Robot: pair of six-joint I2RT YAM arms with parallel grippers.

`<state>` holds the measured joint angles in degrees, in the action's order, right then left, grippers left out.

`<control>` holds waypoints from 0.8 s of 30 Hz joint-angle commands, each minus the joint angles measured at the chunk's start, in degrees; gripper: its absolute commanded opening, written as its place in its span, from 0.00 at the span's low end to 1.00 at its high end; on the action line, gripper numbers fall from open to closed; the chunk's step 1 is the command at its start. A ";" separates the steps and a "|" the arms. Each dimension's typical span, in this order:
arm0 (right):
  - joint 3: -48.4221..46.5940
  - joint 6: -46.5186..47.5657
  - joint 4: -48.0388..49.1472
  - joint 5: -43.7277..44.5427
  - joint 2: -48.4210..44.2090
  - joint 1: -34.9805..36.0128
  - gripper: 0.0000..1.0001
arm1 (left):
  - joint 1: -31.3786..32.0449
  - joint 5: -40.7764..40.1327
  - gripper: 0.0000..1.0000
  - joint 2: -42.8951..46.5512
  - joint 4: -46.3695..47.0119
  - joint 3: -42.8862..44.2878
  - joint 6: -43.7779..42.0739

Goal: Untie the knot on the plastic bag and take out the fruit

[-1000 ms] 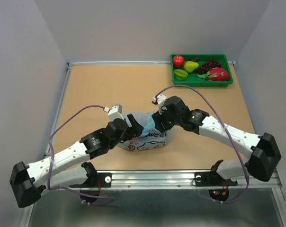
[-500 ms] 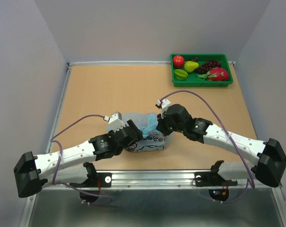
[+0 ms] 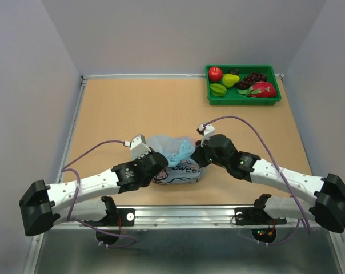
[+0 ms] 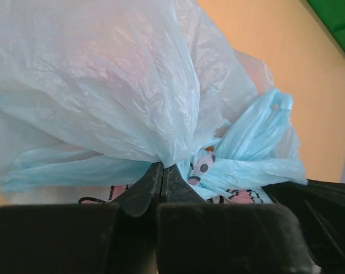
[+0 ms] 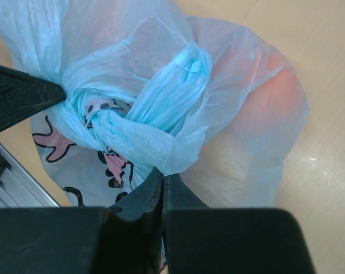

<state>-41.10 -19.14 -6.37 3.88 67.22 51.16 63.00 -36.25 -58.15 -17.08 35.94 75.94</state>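
The light blue plastic bag (image 3: 171, 149) with a pink cartoon print lies on the table between my two arms. Its knot (image 5: 120, 121) is a tight twist of crinkled film with a tail (image 4: 258, 132) sticking up. My left gripper (image 4: 163, 166) is shut, pinching a fold of the bag's film just left of the knot. My right gripper (image 5: 163, 172) is shut on the end of a twisted band coming out of the knot. In the top view the left gripper (image 3: 163, 161) and right gripper (image 3: 196, 155) flank the knot (image 3: 184, 149). A pale orange-pink fruit (image 5: 268, 107) shows dimly through the film.
A green tray (image 3: 244, 100) at the back right holds a red apple (image 3: 215, 73), a pear, grapes and other fruit. Grey walls enclose the table on three sides. A metal rail (image 3: 184, 214) runs along the near edge.
Both grippers have closed on the bag's plastic. The arms have drawn apart slightly and dropped lower, uncovering the bag's bunched top and knot.
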 commanded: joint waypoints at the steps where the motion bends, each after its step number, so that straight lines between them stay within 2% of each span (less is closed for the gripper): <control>1: 3.92 -2.40 5.93 8.49 -5.42 0.52 0.01 | 0.28 -4.88 0.00 0.14 -0.49 -1.23 0.44; 3: 5.06 -2.66 5.84 14.54 -8.58 0.61 0.01 | -0.68 -7.07 0.00 1.10 -4.42 0.08 -1.74; 6: 7.52 -3.71 5.58 20.89 -12.54 0.44 0.01 | -5.33 -9.10 0.00 3.56 -5.95 2.02 -11.22; 7: 8.14 -4.24 5.49 24.99 -13.77 0.52 0.01 | -11.00 -8.67 0.00 4.18 -5.77 2.90 -15.95; 8: 8.58 -4.68 5.41 26.78 -16.57 0.52 0.01 | -13.84 -7.27 0.00 5.32 -5.07 4.73 -24.61; 9: 9.45 -6.68 5.23 30.36 -19.12 0.44 0.01 | -19.70 -6.30 0.00 5.94 -3.59 6.75 -34.01; 10: 9.90 -6.70 5.05 31.88 -19.14 0.44 0.01 | -21.85 -6.20 0.00 5.94 -3.23 8.08 -34.11; 11: 10.34 -7.49 4.88 33.20 -20.45 0.44 0.01 | -24.04 -6.55 0.00 6.03 -2.96 9.57 -37.50; 12: 10.95 -8.71 4.88 34.69 -23.16 0.35 0.01 | -25.81 -6.73 0.00 5.25 -2.78 11.15 -44.58; 13: 11.39 -9.33 4.79 36.53 -24.67 0.43 0.01 | -28.61 -7.16 0.00 4.54 -2.78 14.30 -47.18; 16: 11.66 -8.64 4.88 36.99 -29.77 0.43 0.03 | -31.01 -7.17 0.00 1.38 -1.83 19.41 -55.09; 18: 9.74 -3.74 4.88 32.54 -30.57 0.43 0.12 | -31.62 -4.02 0.00 -0.29 1.76 20.65 -61.48; 20: 7.28 0.66 4.35 27.79 -29.26 0.43 0.23 | -31.63 2.21 0.00 -1.09 4.59 20.49 -64.41; 21: 5.79 4.16 2.26 24.98 -28.38 0.35 0.39 | -31.63 4.67 0.00 -1.00 5.99 19.87 -65.73; 24: -1.42 9.27 -1.61 15.57 -23.29 0.35 0.66 | -31.80 12.50 0.00 -1.17 9.69 17.06 -67.85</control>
<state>-32.82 -19.66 -4.97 29.17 39.51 51.66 31.66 -31.68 -59.53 -12.97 54.76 17.45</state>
